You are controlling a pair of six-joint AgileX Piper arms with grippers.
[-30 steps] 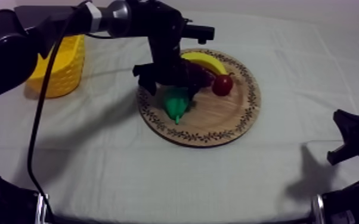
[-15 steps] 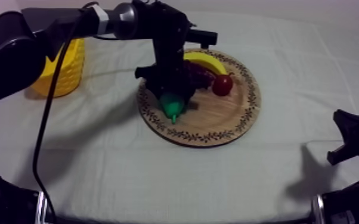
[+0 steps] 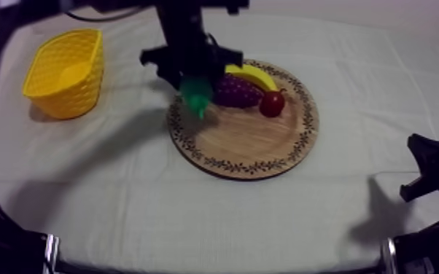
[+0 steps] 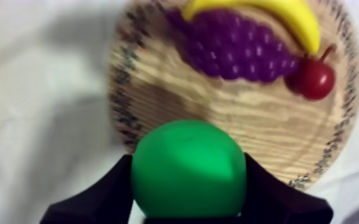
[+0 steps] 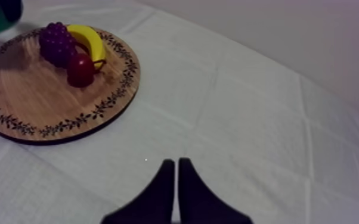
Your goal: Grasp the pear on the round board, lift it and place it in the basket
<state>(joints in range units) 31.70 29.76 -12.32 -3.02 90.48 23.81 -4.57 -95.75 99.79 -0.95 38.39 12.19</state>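
While the left tool is clamped on the smooth green toy pear, the fruit hangs just under the tool over the far left rim of the round wooden board with a patterned rim. The left wrist view looks straight down past the pear and shows a black finger pressed against each side of it, with the board's rim and a shadow on the wood directly below. The top view takes in the woven yellow basket, which stands well apart on the far left of the cloth-covered surface with its lattice bottom showing. On the far half of the board lie a curved yellow banana, a purple bunch of grapes touching it, and a small red fruit at the grapes' right end. The right tool has its fingers together in a narrow wedge over bare cloth, near and right of the board.
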